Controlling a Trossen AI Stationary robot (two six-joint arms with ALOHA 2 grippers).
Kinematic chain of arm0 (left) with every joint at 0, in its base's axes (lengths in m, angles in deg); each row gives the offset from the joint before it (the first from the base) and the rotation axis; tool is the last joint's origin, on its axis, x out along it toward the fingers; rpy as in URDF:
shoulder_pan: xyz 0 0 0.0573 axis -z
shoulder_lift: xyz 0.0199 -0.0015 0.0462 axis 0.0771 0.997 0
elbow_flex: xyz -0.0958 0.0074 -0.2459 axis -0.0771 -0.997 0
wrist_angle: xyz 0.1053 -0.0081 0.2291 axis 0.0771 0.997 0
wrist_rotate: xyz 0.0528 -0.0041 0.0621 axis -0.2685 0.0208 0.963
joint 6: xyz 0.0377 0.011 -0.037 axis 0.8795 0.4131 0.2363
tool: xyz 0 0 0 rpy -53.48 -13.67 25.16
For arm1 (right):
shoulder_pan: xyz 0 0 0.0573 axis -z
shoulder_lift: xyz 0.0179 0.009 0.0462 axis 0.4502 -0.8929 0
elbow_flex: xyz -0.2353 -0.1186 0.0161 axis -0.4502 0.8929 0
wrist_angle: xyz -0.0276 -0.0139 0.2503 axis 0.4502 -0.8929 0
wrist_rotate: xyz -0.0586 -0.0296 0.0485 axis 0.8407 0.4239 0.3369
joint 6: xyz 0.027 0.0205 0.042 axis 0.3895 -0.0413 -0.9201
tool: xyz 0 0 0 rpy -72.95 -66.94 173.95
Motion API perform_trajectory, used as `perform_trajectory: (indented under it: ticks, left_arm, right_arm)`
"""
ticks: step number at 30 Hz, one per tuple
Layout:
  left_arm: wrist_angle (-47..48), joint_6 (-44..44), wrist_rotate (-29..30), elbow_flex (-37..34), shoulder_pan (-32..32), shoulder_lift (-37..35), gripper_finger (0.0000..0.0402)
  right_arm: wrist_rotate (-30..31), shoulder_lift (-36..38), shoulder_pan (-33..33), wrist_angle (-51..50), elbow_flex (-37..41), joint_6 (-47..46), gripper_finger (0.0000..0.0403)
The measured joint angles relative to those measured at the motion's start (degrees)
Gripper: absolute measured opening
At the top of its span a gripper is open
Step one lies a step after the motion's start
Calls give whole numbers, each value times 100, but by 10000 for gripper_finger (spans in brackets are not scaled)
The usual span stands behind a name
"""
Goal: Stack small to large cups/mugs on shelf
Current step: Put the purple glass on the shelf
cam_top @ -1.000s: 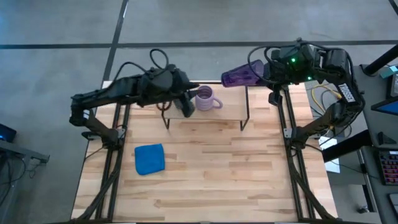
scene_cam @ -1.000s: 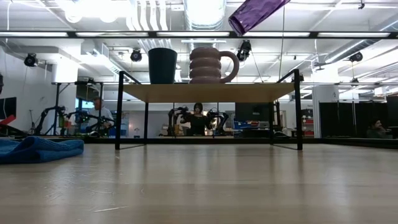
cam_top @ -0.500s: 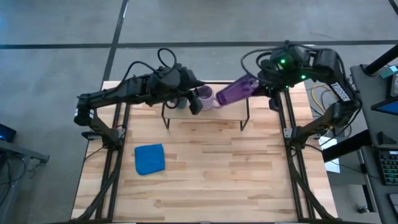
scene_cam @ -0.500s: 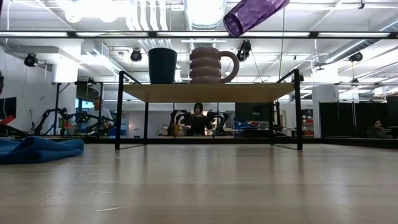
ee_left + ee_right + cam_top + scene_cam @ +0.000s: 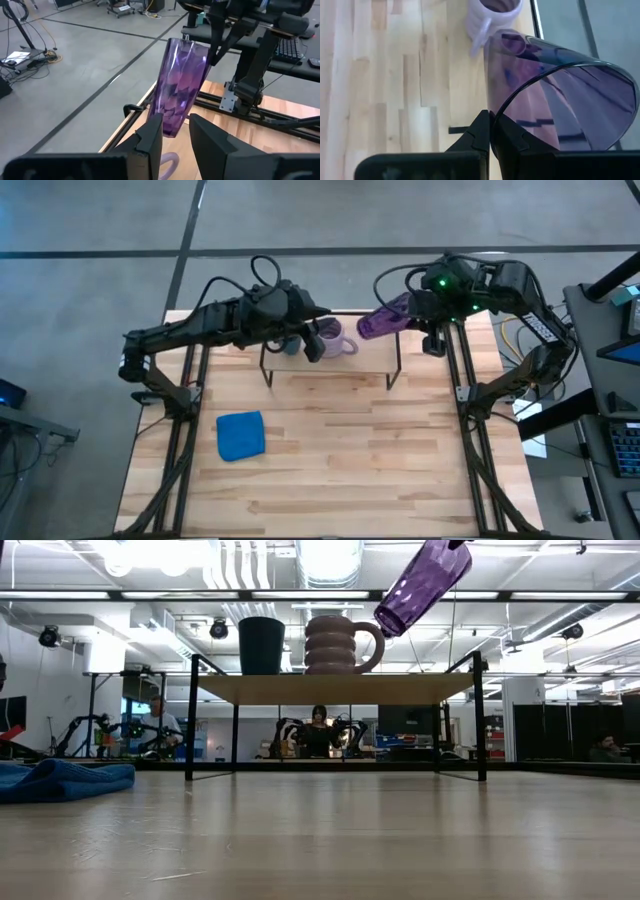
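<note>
The shelf (image 5: 330, 690) stands at the table's far side. The dark blue cup (image 5: 261, 645) and the lavender ribbed mug (image 5: 335, 644) stand upright on it side by side, the mug to the right. My right gripper (image 5: 408, 308) is shut on the dark purple tumbler (image 5: 421, 586), which hangs tilted in the air above the shelf's right part. My left gripper (image 5: 312, 348) hovers open and empty over the mug (image 5: 335, 340). The left arm partly hides the cup in the high view. The left wrist view shows the tumbler (image 5: 181, 92) beyond its fingers. My right gripper holds the tumbler by its open rim (image 5: 492, 116), one finger inside the mouth and one outside, pinching the wall. The fingers come from the table's right side, slanting down. The tumbler is lifted clear and tilted, its base (image 5: 388, 618) pointing down toward the mug.
A flat blue cloth (image 5: 240, 435) lies on the tabletop at the near left. The shelf's thin black legs (image 5: 478, 720) stand at its corners. The shelf's right part (image 5: 375, 358) next to the mug is bare wood.
My right gripper has carried the tumbler down toward the shelf and tipped it from slanted to a little more steeply slanted, base down toward the mug. My left gripper has shifted a little toward the table's right, over the mug.
</note>
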Motion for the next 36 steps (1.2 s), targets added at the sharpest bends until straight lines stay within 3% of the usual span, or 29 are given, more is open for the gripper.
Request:
perform_trajectory:
  ticks: [7,25,36]
  left_arm:
    - [-8,-43,35,0,-51,10,83]
    - [-530,-2,70,-70,-360,690,83]
    - [-1260,6,-944,-70,-974,1195,83]
  right_arm:
    - [-13,11,24,-4,191,-1633,8]
    - [-39,19,-19,-3,376,-3407,8]
    - [-310,21,-17,-2,344,-3526,8]
